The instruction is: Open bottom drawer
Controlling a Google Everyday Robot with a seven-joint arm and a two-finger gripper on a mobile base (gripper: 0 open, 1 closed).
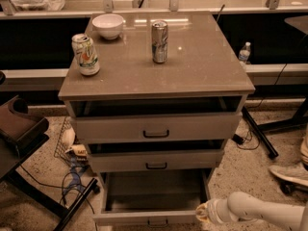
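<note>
Speckled floor (250, 172) lies all round the cabinet's brown tabletop (202, 66). A pale ledge (29, 76) runs along the far side. A dark chair (19, 129) stands left, cables (72, 182) beside it. The gripper (206, 213) hangs low, near right.
</note>
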